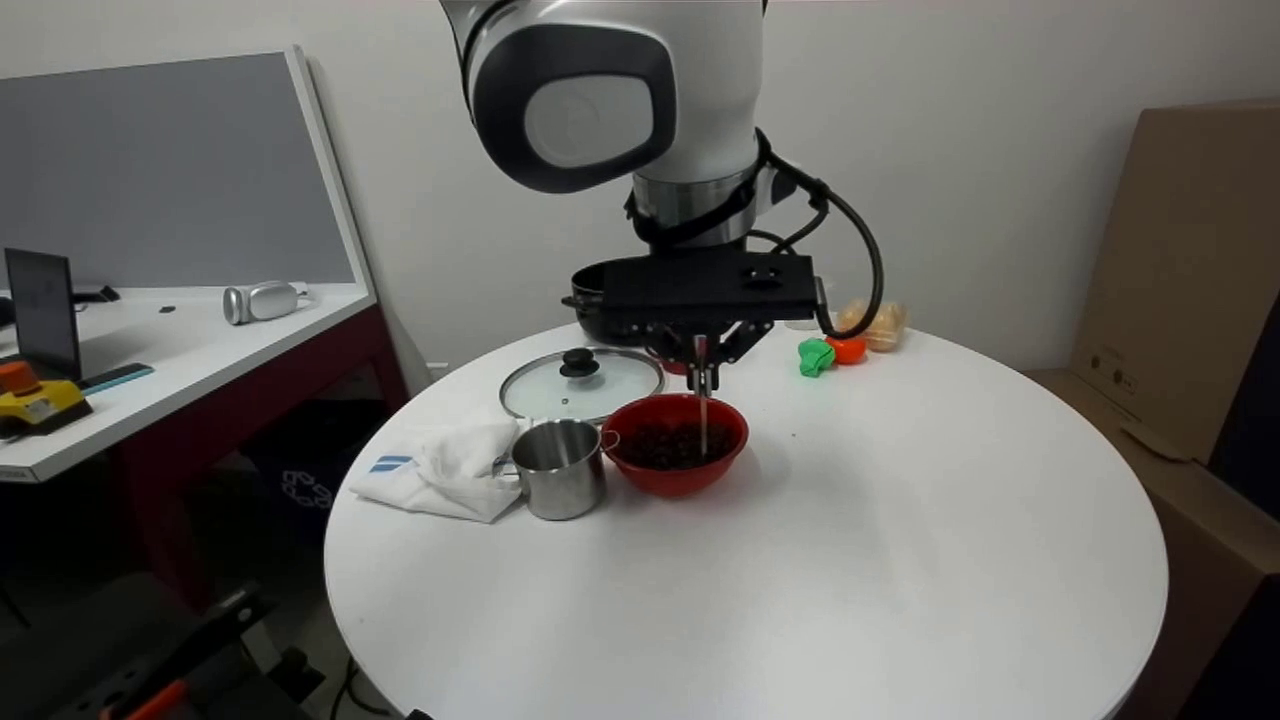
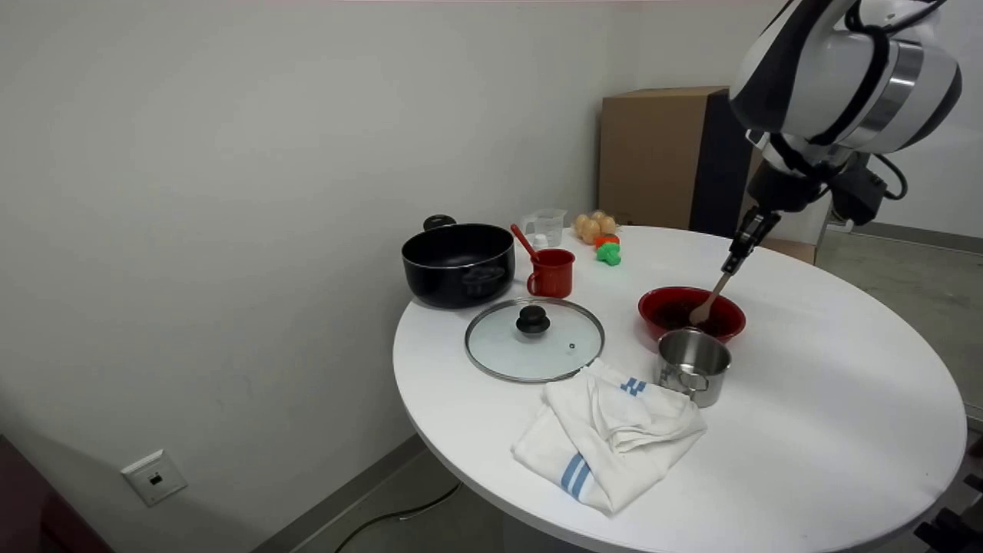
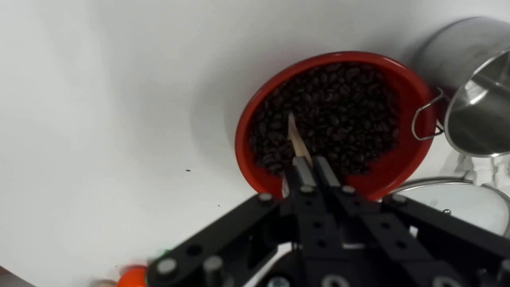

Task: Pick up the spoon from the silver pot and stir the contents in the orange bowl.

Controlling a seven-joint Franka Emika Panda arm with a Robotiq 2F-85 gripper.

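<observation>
The pale wooden spoon (image 1: 703,428) is held by my gripper (image 1: 703,380), and its lower end is in the orange bowl (image 1: 672,484). In an exterior view the spoon (image 2: 708,304) hangs tilted from the gripper (image 2: 729,266) into the bowl (image 2: 649,311). In the wrist view the fingers (image 3: 312,162) are closed around the spoon (image 3: 298,141), its tip among dark beans (image 3: 330,115) in the bowl (image 3: 244,131). The silver pot (image 1: 565,488) stands upright beside the bowl with nothing visible inside. It also shows in the wrist view (image 3: 450,52).
A glass lid (image 2: 499,346) and a white towel (image 2: 607,457) lie near the pot. A black pot (image 2: 457,276), a red cup (image 2: 554,278) with a red utensil, a clear measuring cup (image 2: 547,226), a green item (image 2: 608,254) and egg-like items (image 2: 594,228) stand farther back.
</observation>
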